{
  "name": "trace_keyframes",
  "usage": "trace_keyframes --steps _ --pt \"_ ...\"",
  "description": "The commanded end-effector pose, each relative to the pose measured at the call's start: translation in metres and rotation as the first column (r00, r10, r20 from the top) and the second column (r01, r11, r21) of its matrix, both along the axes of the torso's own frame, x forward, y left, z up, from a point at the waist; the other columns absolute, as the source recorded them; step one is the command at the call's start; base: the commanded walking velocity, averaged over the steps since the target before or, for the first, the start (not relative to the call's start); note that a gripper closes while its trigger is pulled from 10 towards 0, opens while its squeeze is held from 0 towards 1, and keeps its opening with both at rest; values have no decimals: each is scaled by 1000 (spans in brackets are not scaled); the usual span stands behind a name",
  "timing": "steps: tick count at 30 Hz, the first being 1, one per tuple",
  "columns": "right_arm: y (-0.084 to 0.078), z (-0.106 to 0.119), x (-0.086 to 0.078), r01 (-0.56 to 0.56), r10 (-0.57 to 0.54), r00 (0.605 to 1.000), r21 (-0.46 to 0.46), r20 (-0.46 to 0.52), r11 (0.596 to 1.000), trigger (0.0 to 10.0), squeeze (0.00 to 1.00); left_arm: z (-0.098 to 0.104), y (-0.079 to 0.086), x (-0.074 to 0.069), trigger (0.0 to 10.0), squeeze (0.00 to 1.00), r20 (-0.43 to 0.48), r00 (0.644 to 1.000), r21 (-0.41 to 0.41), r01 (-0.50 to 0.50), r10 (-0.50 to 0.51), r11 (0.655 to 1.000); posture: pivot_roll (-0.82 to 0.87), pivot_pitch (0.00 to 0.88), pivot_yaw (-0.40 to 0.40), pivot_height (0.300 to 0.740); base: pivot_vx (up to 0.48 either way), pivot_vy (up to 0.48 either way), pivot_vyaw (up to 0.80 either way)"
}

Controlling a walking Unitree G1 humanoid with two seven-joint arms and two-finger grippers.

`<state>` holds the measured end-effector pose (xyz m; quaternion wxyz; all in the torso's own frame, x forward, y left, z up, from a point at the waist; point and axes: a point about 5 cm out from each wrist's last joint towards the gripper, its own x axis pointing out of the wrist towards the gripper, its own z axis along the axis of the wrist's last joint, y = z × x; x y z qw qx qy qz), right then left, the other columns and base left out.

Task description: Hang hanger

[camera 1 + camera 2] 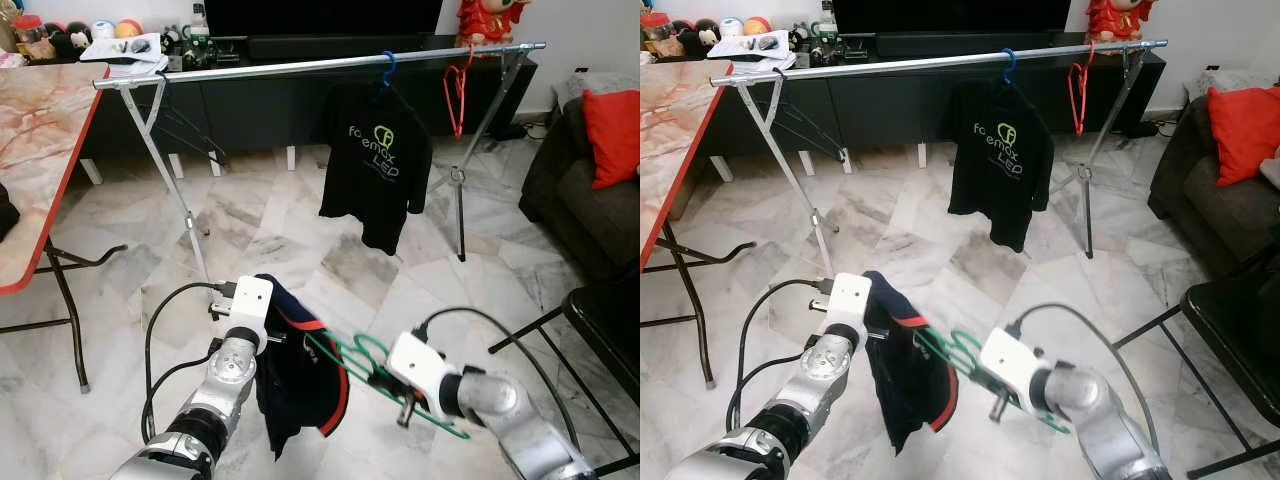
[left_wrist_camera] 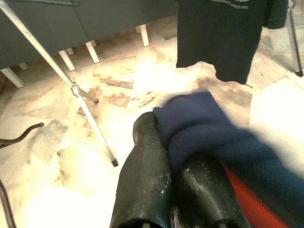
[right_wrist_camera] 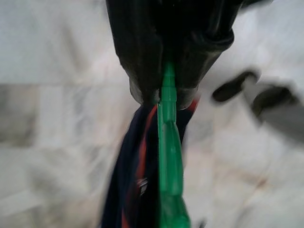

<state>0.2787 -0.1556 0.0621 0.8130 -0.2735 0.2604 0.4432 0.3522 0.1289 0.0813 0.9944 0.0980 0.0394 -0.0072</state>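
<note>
A Unitree G1 stood on a marble floor [image 1: 300, 250] some way short of a metal clothes rail [image 1: 320, 66], where a black T-shirt [image 1: 375, 165] on a blue hanger [image 1: 388, 66] and an empty red hanger [image 1: 456, 95] already hung. Its left gripper [image 1: 268, 335] was clenched on a navy garment with red trim [image 1: 300, 375], while the right gripper [image 1: 385, 380] pinched the green hanger [image 1: 345, 358], part of which lay inside the cloth. The garment appeared partly threaded, not yet settled; the job next called for seating it squarely, then carrying the hanger forward and lifting its hook over the rail. The right wrist view showed the fingers [image 3: 142, 57] closed on the green bar, which the head views left unclear; those alone showed the rail's top bar.
</note>
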Motion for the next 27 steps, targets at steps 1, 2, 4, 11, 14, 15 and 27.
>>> trace_keyframes --steps 1,2,4,11,14,15,27 --pt "-2 -14 -13 -62 59 995 -32 -75 998 0 0 -1 2 0 0 0 -7 1000 19 -20 20 1000 -95 135 -14 740 0 0 0" --pt "-2 -14 -13 -62 59 995 -32 -75 998 0 0 -1 2 0 0 0 -7 1000 19 -20 20 1000 -95 135 -14 740 0 0 0" --pt "-7 -30 -35 -166 151 971 -71 -187 983 0 0 0 5 0 0 0 -1 999 26 -36 36 999 -95 136 -16 740 0 0 0" --pt "-16 -47 -53 -217 184 942 -93 -281 972 0 0 -4 9 -1 0 0 -23 999 45 -48 49 998 -91 139 -15 740 0 0 0" --pt "-18 -41 -54 -205 179 946 -70 -270 976 0 0 -11 17 -3 0 0 -63 995 81 -72 77 994 -98 142 -14 740 0 0 0" --pt "-19 -39 -53 -198 175 949 -63 -262 978 0 0 -13 20 -4 0 0 -70 994 88 -81 87 993 -100 142 -15 740 0 0 0" --pt "-46 -45 -46 301 -295 945 24 -138 953 0 0 -8 75 -22 0 0 51 953 -145 -290 300 946 -77 135 -12 740 0 0 0"
